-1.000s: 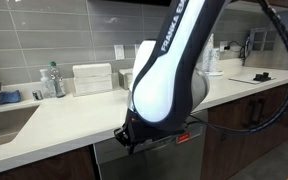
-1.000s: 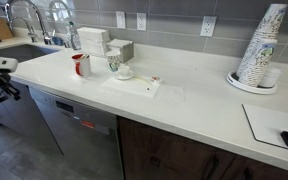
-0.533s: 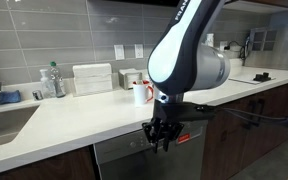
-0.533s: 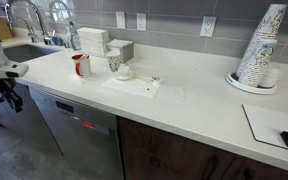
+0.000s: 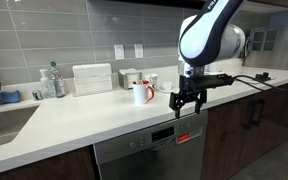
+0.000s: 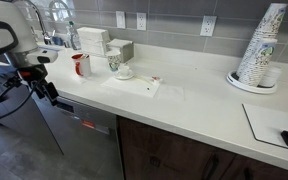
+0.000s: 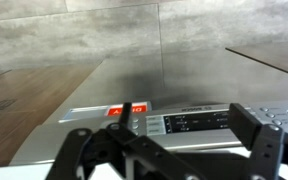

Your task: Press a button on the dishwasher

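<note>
the gripper (image 5: 187, 100) hangs open, its jaws spread with nothing between them, just above the top edge of the dishwasher (image 5: 149, 150) and not touching it. the dishwasher sits under the white table (image 5: 74, 115), beside dark wooden cabinets (image 5: 246, 125). in the wrist view its dark control strip (image 7: 189, 122) and red printed sign (image 7: 124, 111) lie beyond the gripper.

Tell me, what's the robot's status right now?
Gripper open, empty, hanging over the dishwasher. Control strip untouched, red sign beside it. Nothing in the way.
</note>
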